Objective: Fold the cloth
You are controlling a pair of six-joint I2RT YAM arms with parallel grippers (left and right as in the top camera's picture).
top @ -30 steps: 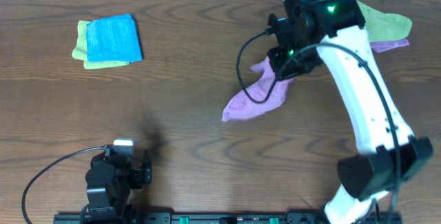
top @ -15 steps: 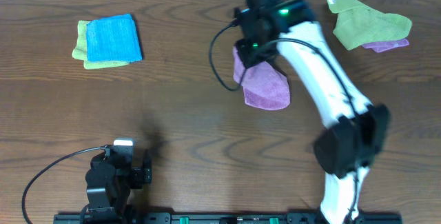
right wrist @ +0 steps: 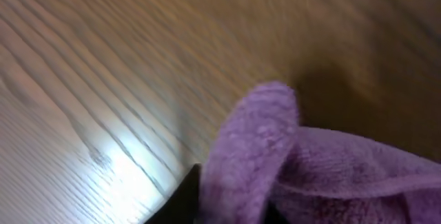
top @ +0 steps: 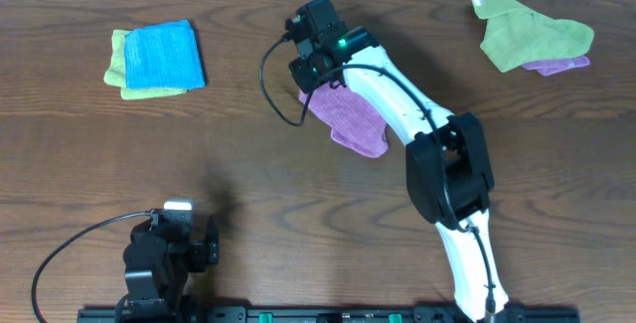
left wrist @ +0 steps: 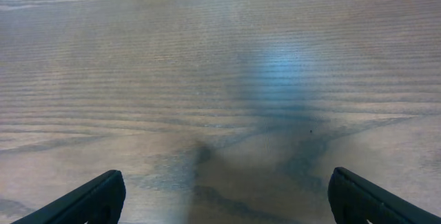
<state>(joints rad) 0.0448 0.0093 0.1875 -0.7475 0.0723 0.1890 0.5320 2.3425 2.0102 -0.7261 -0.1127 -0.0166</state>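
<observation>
The purple cloth [top: 353, 119] lies crumpled on the wooden table just right of the middle at the back, one end lifted under my right gripper [top: 316, 77]. In the right wrist view a bunched fold of the cloth [right wrist: 324, 169] sits between the dark fingers of my right gripper [right wrist: 231, 210], which are opening to let it go just above the wood. My left gripper [left wrist: 231, 203] stands wide open over bare table, nothing between its fingertips [left wrist: 103, 195]. The left arm [top: 164, 253] rests at the front left edge.
A folded blue cloth [top: 162, 55] lies on a lime-green one [top: 117, 65] at the back left. At the back right a crumpled green cloth [top: 532, 33] covers another purple one [top: 561, 65]. The right arm [top: 447, 174] stretches across the table's middle.
My right arm has swung left across the back of the table, bringing the purple cloth a little left, to just right of centre. The left arm has not moved.
</observation>
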